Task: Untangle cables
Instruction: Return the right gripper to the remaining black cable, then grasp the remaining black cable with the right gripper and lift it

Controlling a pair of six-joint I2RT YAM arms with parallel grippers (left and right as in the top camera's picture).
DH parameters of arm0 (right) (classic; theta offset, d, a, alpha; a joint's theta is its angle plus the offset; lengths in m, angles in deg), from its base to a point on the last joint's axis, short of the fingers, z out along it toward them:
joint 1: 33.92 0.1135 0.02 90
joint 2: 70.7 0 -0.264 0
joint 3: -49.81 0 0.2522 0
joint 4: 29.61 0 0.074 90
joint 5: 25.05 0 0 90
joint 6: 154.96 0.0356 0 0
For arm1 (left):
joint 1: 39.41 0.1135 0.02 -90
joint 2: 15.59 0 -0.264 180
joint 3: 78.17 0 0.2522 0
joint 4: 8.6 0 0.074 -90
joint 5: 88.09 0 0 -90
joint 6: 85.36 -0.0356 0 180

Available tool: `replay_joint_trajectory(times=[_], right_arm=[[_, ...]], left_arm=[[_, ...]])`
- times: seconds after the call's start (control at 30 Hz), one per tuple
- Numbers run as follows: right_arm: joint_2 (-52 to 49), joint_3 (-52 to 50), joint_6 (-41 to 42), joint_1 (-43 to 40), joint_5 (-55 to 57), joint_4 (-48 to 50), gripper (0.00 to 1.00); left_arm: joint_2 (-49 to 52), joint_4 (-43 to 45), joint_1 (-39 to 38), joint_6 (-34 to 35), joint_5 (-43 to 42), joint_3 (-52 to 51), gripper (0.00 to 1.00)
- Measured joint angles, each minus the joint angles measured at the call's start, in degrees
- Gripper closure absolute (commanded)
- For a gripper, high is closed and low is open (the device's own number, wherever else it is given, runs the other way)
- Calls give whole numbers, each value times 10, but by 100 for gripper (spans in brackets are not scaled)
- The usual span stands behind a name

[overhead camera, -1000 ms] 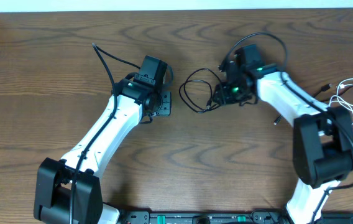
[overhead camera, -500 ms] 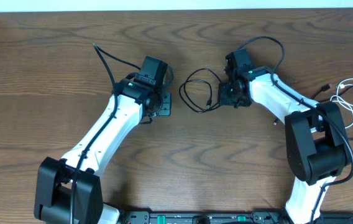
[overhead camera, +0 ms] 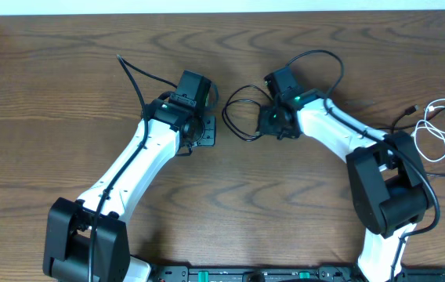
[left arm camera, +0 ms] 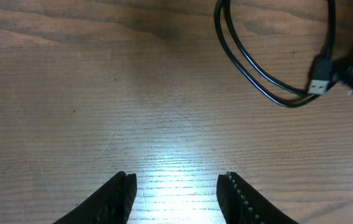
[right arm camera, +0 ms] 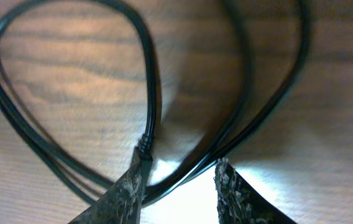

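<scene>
The black cable (overhead camera: 226, 116) lies as a loose loop on the wooden table between my two arms. My right gripper (overhead camera: 268, 122) is at the loop's right side. In the right wrist view its jaws (right arm camera: 179, 186) are open, with strands of the black cable (right arm camera: 153, 93) running between the fingertips. My left gripper (overhead camera: 204, 130) is just left of the loop, open and empty (left arm camera: 178, 193). The left wrist view shows the loop and its USB plug end (left arm camera: 318, 78) ahead on the right. The white cable (overhead camera: 442, 103) lies coiled at the far right edge, apart from the black one.
The wooden table (overhead camera: 230, 196) runs to a pale wall edge at the back. A thick black arm wire (overhead camera: 316, 55) arches over the right wrist, and another (overhead camera: 132, 78) trails from the left arm. The right arm's base (overhead camera: 395, 188) stands at the table's front edge.
My right gripper has moved left and a little forward, onto the right side of the black loop. The loop has shifted slightly left. The left arm has not moved.
</scene>
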Motion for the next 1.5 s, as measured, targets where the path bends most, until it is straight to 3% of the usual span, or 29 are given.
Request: replay_joint_trajectory(times=[0.13,0.5,0.57,0.77,1.07,1.43,1.5], right_arm=[[0,0,12,19,22,-10,99],[0,-7,21,37,45,-54,99],[0,-7,10,36,40,-53,96],[2,6,-75,33,11,-52,67],[18,46,-181,36,2,-4,71],[-44,46,-245,86,-3,13,57],[-45,50,-249,89,-4,16,65]], left_arm=[[0,0,0,0,0,0,53],[0,-1,0,0,0,0,53],[0,-1,0,0,0,0,53],[0,-1,0,0,0,0,53],[0,-6,8,23,22,0,53],[0,-40,103,80,35,0,52],[0,-44,111,83,37,0,52]])
